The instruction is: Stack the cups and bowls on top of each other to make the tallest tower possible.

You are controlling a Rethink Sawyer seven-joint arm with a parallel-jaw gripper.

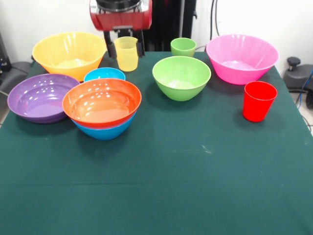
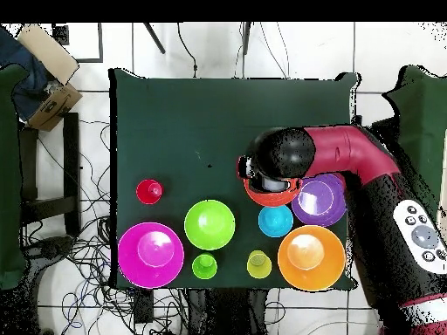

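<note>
My gripper (image 1: 125,51) hangs open and empty over the middle of the table's depth, high above the red-orange bowl (image 1: 101,102), which is nested in the big blue bowl (image 1: 104,131). The translucent yellow cup (image 1: 127,54) shows through the gap between my fingers, standing on the table behind them. The small blue bowl (image 1: 104,74), purple bowl (image 1: 41,97), yellow-orange bowl (image 1: 68,53), green bowl (image 1: 181,77) and pink bowl (image 1: 241,58) stand separately. The light green cup (image 1: 183,47) and red cup (image 1: 258,100) stand upright. In the overhead view my arm (image 2: 275,161) covers part of the red-orange bowl (image 2: 272,197).
The dark green cloth (image 1: 161,186) covers the table. A cardboard box (image 2: 48,83) and cables (image 2: 79,253) lie on the floor beside it.
</note>
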